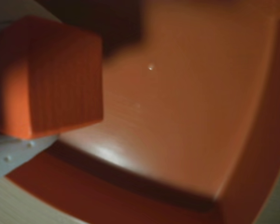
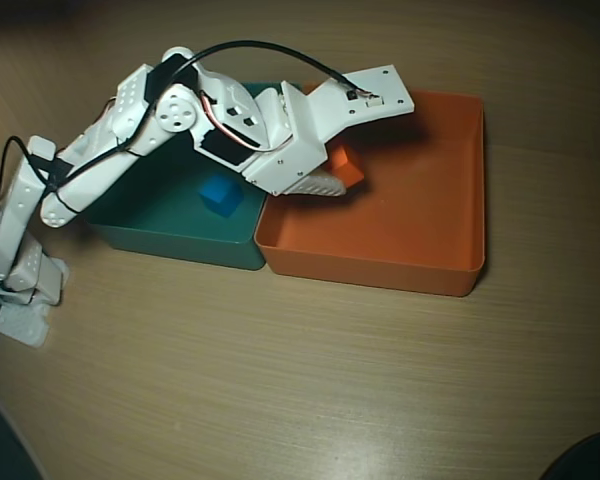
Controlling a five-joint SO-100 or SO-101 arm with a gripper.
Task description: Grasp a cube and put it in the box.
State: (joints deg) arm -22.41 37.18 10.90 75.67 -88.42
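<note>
cube (image 2: 346, 166) half hidden, wrist view blurred

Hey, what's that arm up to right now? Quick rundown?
Gripper shut on orange cube, held over orange box. Box floor below is bare. Blue cube sits in teal tray, out of the way.

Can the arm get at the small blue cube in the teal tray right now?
Probably not yet: the gripper is shut on the small orange cube over the orange plastic tray; the blue cube lies uncovered.
</note>
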